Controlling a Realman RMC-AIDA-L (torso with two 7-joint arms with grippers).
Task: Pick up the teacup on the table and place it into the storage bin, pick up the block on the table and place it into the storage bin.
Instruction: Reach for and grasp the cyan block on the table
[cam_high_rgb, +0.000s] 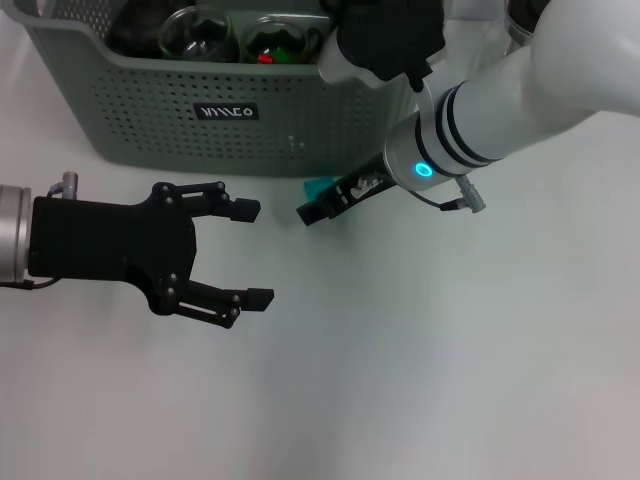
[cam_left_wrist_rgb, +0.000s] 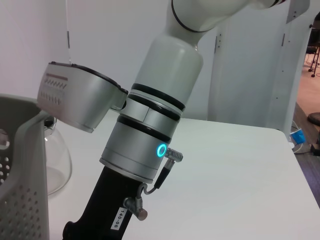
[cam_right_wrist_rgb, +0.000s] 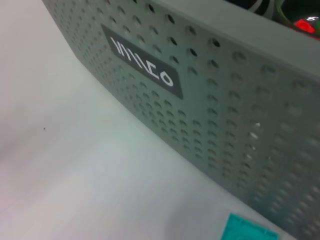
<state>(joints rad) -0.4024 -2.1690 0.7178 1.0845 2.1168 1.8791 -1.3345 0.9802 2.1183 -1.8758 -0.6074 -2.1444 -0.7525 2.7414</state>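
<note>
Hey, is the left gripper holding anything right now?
No. In the head view the left gripper hovers over the bare table with its fingers spread apart and nothing between them.

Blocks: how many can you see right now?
1. A teal block lies on the table beside the storage bin's front wall, at the right gripper's tip. Others may be hidden inside the bin.

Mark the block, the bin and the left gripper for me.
Block (cam_right_wrist_rgb: 247, 231): right wrist view, teal top face.
Bin (cam_high_rgb: 150, 120): head view, perforated front wall.
Left gripper (cam_high_rgb: 252, 253): head view, midway between the open fingertips.
</note>
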